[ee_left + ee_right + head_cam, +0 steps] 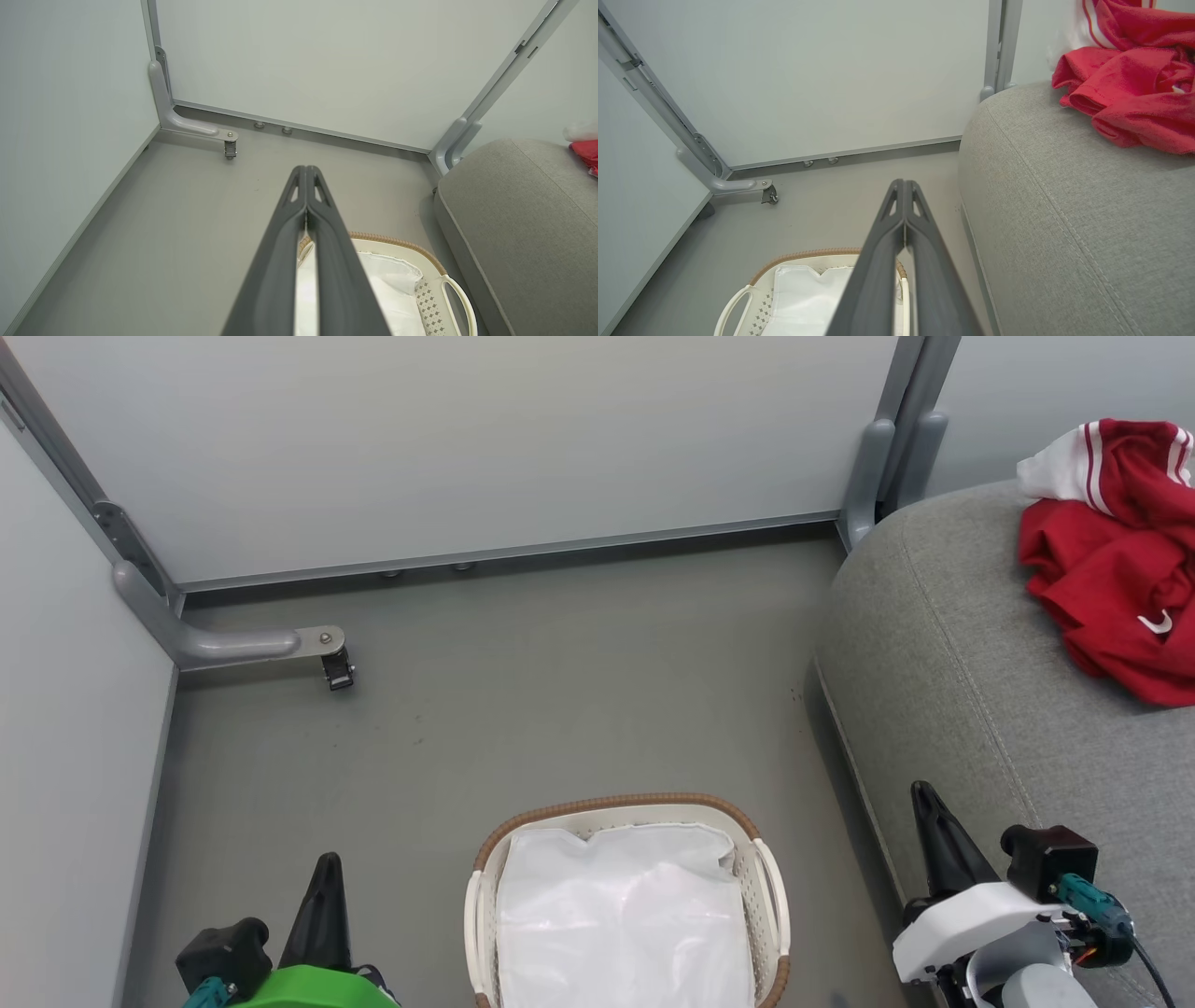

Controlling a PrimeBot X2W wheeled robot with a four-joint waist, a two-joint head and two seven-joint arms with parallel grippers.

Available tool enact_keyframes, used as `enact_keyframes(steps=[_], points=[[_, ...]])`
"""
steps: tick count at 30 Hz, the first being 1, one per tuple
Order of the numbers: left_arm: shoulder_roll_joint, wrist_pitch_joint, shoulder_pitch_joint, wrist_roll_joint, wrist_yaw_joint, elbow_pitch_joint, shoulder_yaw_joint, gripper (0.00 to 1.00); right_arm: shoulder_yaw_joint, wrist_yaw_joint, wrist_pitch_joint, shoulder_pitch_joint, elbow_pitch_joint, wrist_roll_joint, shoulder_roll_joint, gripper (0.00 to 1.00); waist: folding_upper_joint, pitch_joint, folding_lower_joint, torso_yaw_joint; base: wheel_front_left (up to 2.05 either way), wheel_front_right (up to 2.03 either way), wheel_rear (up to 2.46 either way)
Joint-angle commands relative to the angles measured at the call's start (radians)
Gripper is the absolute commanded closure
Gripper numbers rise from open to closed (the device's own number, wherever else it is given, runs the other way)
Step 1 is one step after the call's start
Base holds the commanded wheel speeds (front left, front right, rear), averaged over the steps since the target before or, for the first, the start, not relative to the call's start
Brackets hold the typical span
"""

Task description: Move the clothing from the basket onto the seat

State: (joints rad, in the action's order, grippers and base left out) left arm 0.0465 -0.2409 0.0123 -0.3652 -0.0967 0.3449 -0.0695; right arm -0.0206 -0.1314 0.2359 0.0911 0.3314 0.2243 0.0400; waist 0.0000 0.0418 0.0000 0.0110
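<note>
Left gripper (328,868) lower left, right gripper (929,807) lower right: both clenched on nothing, flanking the basket (616,803), which holds just its white liner (625,915). Clothing (1111,569) lies crumpled upper right on the seat (962,709). Transfer judged complete; arms look parked.

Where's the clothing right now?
Head view, upper right: the clothing lies crumpled on the seat, beyond and right of the basket.

Open grey floor (560,691) stretches beyond and to the left of the basket (616,800), bounded by pale wall panels (467,448) and a wheeled metal foot (252,642) at the far left. The sofa (962,709) crowds the basket's right, red clothing (1111,569) heaped on its far end.
</note>
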Motion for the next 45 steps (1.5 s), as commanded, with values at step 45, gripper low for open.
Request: enact_keyframes(steps=[45], points=[[0.004,0.184,-0.073,-0.651,-0.019,-0.062,0.098,1.0,0.072,0.001,-0.181,0.018,-0.058,0.725,0.008,1.0,0.0,-0.015,0.0,-0.004,0.0,0.0,0.0]])
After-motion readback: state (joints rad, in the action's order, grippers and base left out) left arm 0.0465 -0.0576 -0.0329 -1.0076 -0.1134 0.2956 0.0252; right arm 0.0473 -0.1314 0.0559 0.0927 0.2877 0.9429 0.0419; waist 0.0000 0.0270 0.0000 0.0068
